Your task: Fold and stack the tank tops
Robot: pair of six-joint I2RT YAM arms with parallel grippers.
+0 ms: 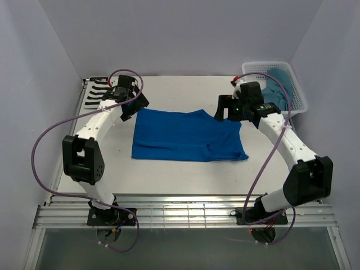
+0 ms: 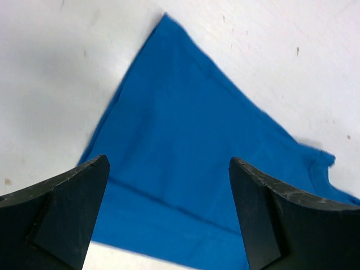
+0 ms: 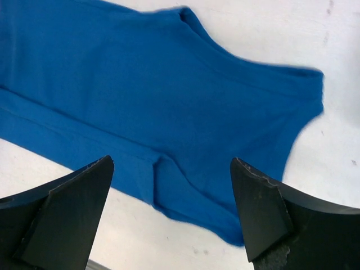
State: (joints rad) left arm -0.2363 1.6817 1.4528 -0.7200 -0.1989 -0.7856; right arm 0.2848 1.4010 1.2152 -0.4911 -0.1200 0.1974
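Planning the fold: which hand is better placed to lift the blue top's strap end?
Right, probably: the right hand hangs open above the strap end of the blue tank top, while the left hand, open, is above its opposite plain corner.

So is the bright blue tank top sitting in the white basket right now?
No, the bright blue tank top lies spread on the table, apart from the white basket at far right.

Reads as soft, matt knit cloth in the royal blue tank top point(image 1: 188, 135), with stitched hems. Looks matt and smooth on the white table point(image 1: 169, 171), flecked with small marks. Dull black plastic, scuffed at the edges, on the left gripper point(image 2: 169, 162) and right gripper point(image 3: 172, 162). White plastic mesh in the basket point(image 1: 298, 93) at far right.
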